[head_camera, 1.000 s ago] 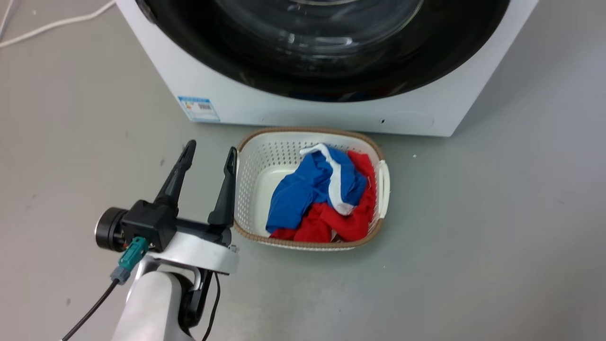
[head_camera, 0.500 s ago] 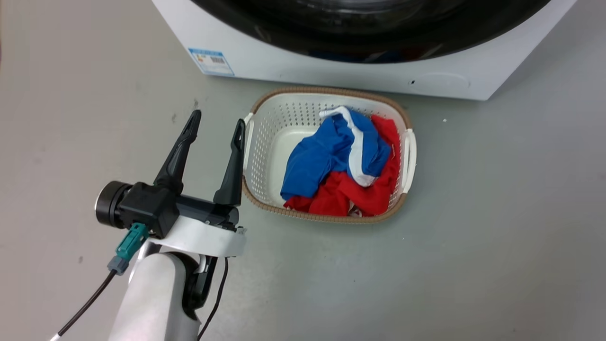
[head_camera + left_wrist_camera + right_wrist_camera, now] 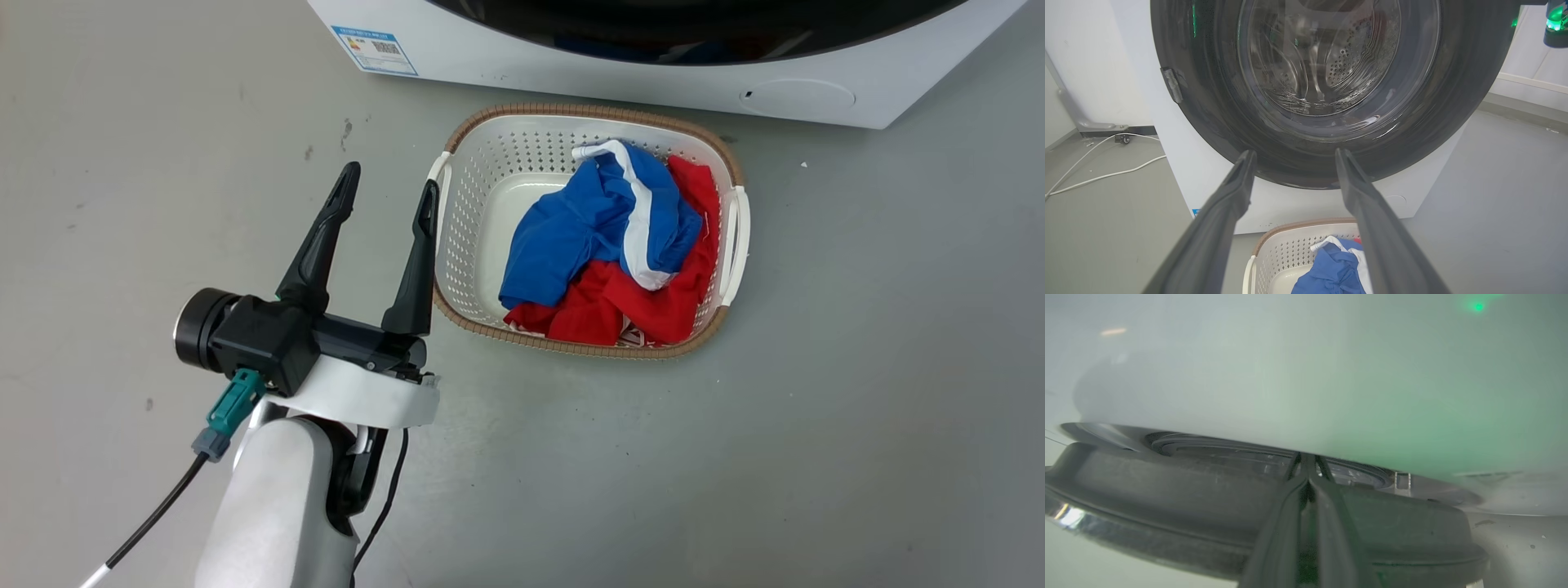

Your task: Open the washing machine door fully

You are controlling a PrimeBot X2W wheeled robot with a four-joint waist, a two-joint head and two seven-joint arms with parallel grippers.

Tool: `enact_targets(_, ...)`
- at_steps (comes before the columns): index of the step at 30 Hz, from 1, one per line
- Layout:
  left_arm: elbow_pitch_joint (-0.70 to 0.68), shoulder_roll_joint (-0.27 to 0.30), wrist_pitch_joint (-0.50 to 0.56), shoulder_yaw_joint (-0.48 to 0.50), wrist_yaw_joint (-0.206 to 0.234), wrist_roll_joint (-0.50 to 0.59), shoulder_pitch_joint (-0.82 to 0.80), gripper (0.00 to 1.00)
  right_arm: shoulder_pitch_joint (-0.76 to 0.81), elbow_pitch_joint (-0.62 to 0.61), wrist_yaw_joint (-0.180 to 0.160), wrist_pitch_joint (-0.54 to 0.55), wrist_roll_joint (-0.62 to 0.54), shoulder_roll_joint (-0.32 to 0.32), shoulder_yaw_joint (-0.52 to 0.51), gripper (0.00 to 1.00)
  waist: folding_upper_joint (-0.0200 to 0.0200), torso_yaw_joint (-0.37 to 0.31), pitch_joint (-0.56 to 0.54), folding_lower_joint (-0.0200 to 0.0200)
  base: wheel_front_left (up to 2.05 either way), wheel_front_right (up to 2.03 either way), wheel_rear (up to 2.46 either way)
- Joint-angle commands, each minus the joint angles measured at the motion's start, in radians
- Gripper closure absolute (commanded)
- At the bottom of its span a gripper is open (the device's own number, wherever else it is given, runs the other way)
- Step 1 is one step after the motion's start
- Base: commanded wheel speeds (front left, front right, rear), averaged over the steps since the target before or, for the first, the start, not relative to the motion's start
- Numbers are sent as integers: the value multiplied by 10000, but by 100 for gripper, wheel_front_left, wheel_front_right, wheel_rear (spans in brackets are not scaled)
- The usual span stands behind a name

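camera: head view has dipped, big white front-loading washing machine [image 3: 490, 57] now at top edge, floor things unmoved | large round black-ringed glass washing machine door [image 3: 1331, 81]: looks shut or barely ajar | left pincer [image 3: 390, 178]: wide open, empty, beside white perforated laundry basket [image 3: 465, 237] | right pincer [image 3: 1308, 465]: fingers [image 3: 1286, 522] together at door rim, hold unclear | opening barely begun

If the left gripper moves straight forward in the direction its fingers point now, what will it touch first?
Most likely the washing machine door: in the left wrist view the open left gripper aims at the lower part of its black ring, with nothing between. How far away is unclear.
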Motion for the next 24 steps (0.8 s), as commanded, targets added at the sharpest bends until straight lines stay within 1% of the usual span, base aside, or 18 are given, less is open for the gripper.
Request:
enact_targets(1,-24,-25,-26,-20,4,-28,-185,0,-174,130,2,101,-92,122,47,100,0,25,76,-2,0,0,0)
enact_targets(7,18,-66,-26,-34,4,-20,-223,0,-357,273,2,694,-309,211,106,100,0,29,168,-2,0,0,0)
enact_targets(12,132,-98,-26,-44,4,-31,-217,0,-52,70,4,1426,-206,160,102,100,0,-11,-38,-2,0,0,0)
enact_targets(18,238,-119,-26,-48,3,-54,77,0,866,-491,1,2660,-29,191,202,100,0,-158,-495,-2,0,0,0)
enact_targets(24,435,-126,-26,9,3,5,370,0,2029,-1272,1,3741,146,405,268,100,0,-356,-1080,-2,0,0,0)
